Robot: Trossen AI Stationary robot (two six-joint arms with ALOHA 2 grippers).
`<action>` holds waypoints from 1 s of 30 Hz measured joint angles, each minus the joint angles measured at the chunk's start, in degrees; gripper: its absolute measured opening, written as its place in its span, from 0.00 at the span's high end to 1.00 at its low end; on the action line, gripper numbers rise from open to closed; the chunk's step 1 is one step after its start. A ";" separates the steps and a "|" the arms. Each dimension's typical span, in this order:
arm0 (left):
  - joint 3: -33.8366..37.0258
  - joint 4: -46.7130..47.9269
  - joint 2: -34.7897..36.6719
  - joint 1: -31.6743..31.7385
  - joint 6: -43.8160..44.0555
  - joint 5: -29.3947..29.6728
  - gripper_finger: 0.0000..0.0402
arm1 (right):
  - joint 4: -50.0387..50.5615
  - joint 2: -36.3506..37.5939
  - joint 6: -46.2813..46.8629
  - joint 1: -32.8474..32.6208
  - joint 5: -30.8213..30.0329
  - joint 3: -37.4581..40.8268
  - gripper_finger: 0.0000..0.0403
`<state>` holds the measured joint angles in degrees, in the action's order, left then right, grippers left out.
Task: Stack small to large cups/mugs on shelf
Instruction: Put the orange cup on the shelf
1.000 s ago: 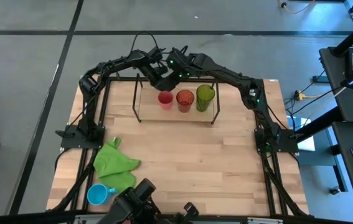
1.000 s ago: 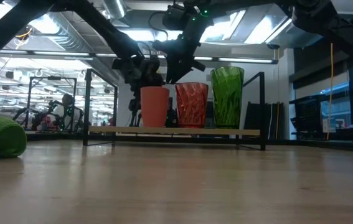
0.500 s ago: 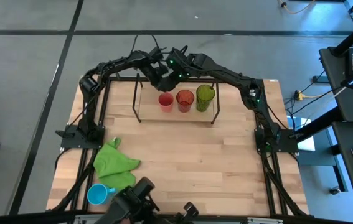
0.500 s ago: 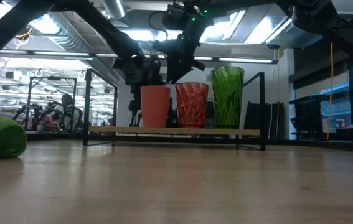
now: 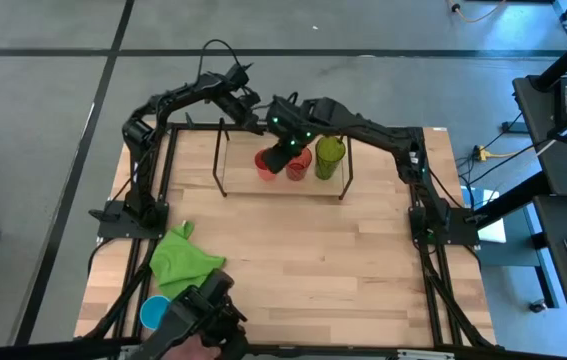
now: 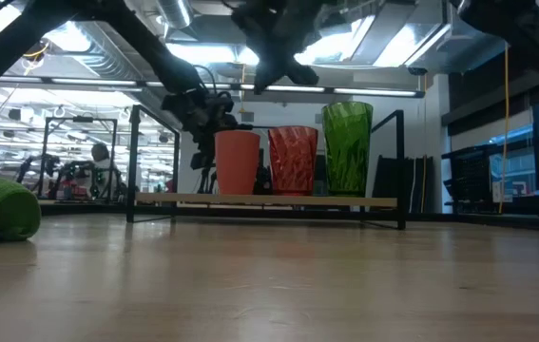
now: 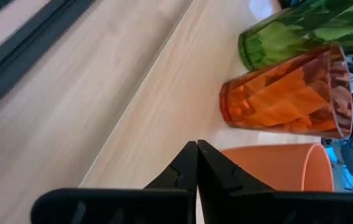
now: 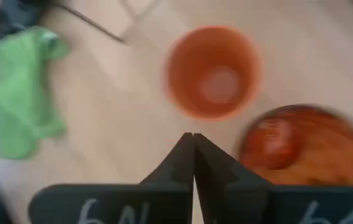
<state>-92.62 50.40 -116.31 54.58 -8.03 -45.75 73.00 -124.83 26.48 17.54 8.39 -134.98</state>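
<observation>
Shelf point(image 5: 225, 160): your rack stands at the table's far edge, three cups upright in a row on its wooden base.
Row: small red cup point(image 6: 237, 162), red-orange tumbler point(image 6: 293, 161), green tumbler point(image 6: 347, 148), side by side.
Blue mug point(image 5: 153, 312): well apart, near corner, beside the green cloth point(image 5: 185, 262).
Right gripper point(image 5: 281, 160): above the red cup, fingers pressed together, empty.
Left gripper point(image 5: 255, 123): behind the rack, fingers pressed together, holding nothing.

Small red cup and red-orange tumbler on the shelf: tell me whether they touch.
Apart. In the low view a narrow dark gap runs between the small red cup and the red-orange tumbler as they stand side by side on the shelf.
</observation>
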 joint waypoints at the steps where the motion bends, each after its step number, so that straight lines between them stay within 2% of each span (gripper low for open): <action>1: 0.00 -0.78 0.00 -0.33 0.02 -0.01 1.00 | -0.80 0.11 1.78 -0.74 0.72 -0.01 0.98; 4: 0.00 -2.44 0.00 -1.33 0.04 -0.04 1.00 | -3.02 -0.09 7.44 -3.14 1.65 -0.02 0.99; 13: 0.00 -4.43 0.00 -2.92 -0.09 0.23 1.00 | -8.00 -3.55 19.48 -7.39 -3.59 0.00 0.99; 20: 0.00 -4.60 0.00 -2.83 -0.50 2.81 1.00 | -7.83 -6.26 23.51 -9.86 -6.22 -0.02 0.99; 30: 0.00 -3.07 0.00 -2.77 -1.62 1.21 1.00 | -7.14 -8.26 24.29 -10.25 -14.18 0.19 1.00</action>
<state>-92.62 47.34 -116.31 51.81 -9.65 -44.54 65.86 -133.10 50.77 7.29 -5.80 -134.78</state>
